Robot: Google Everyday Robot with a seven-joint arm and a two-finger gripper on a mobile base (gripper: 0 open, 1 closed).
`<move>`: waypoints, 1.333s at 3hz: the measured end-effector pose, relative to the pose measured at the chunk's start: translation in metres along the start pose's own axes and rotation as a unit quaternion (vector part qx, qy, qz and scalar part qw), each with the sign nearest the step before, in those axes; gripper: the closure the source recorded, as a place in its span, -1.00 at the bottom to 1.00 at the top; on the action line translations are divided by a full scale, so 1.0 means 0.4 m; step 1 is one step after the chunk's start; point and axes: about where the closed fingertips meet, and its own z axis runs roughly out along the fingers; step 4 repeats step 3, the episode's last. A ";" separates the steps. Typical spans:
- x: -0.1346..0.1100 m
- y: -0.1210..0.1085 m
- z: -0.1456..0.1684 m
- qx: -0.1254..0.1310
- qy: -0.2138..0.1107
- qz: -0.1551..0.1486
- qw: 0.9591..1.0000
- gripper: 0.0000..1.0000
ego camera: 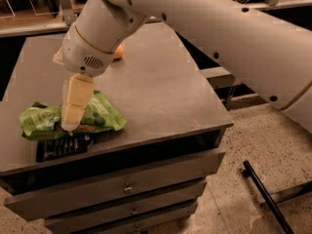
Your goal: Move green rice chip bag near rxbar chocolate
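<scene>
At the near left of the bench (161, 96), flat dark rxbar chocolate (61, 147), touching it just behind, the puffy green rice chip bag (100, 116), likely light, crinkly, slippery, best held across the middle, now released by the jaws of the gripper (70, 123).

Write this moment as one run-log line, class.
end effector: open, above green rice chip bag | bag: lying on table, against rxbar chocolate | bar: front-left table edge
</scene>
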 end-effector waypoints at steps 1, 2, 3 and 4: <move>0.048 -0.043 -0.031 -0.010 -0.007 0.006 1.000 -1.00; 0.127 -0.096 -0.101 0.007 -0.012 0.016 1.000 -1.00; 0.142 -0.113 -0.122 0.014 -0.015 0.017 1.000 -1.00; 0.142 -0.113 -0.122 0.014 -0.015 0.017 1.000 -1.00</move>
